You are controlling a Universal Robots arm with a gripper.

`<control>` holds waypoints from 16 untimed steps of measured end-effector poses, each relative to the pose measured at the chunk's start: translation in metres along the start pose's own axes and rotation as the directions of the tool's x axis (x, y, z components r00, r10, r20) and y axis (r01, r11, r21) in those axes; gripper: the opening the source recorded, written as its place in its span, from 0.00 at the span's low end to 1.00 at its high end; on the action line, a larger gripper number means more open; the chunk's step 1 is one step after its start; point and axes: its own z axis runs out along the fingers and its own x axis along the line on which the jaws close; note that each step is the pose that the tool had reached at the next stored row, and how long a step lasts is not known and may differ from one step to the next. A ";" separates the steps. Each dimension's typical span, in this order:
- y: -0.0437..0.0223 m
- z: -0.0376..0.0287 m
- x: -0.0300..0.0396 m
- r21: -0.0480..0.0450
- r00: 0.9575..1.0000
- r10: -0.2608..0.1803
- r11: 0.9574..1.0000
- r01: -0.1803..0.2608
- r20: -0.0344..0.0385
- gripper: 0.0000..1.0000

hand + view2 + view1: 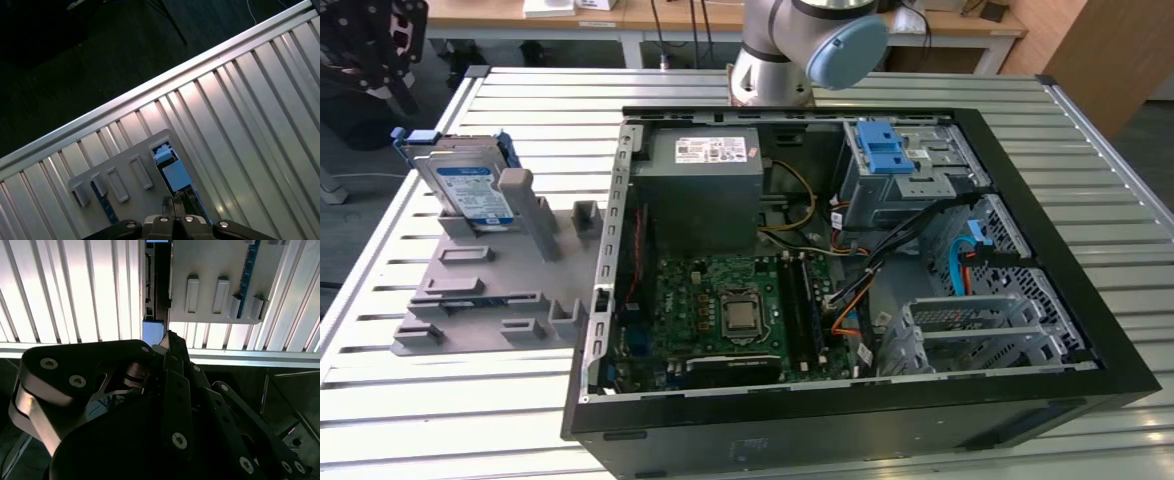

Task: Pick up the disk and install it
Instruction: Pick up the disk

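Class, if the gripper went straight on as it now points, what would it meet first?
Likely the upright silver-grey metal disk with blue label in the grey holder, though depth is unclear.

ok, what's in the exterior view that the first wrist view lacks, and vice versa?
Exterior view: the open computer case with its motherboard, power-supply box and blue latch, and the arm behind it.
First wrist view: the tool close by the fixture's end and dark floor past the table edge.
Shared: the slatted metal table and the grey slotted fixture with the disk standing in it.
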 end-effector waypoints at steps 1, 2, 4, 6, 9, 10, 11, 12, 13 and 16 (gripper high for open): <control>0.0000 0.0000 0.0000 0.000 1.000 -0.012 1.000 0.012 0.000 0.11; 0.0000 0.0001 0.0000 0.001 1.000 -0.024 1.000 0.024 0.000 0.11; 0.0000 0.0002 0.0000 0.002 0.999 -0.049 0.999 0.049 0.000 0.11; 0.0000 0.0004 0.0000 0.003 0.997 -0.077 0.997 0.077 -0.001 0.11; 0.0000 0.0006 0.0000 0.004 0.993 -0.122 0.993 0.122 -0.002 0.11; 0.0000 0.0007 0.0000 0.004 0.991 -0.136 0.991 0.136 -0.002 0.11; 0.0000 0.0008 0.0000 0.004 0.989 -0.150 0.989 0.150 -0.002 0.11; 0.0000 0.0009 0.0000 0.004 0.986 -0.166 0.986 0.166 -0.003 0.11; 0.0000 0.0010 0.0000 0.004 0.983 -0.182 0.983 0.182 -0.003 0.11; 0.0000 0.0013 0.0000 0.004 0.972 -0.233 0.972 0.233 -0.005 0.11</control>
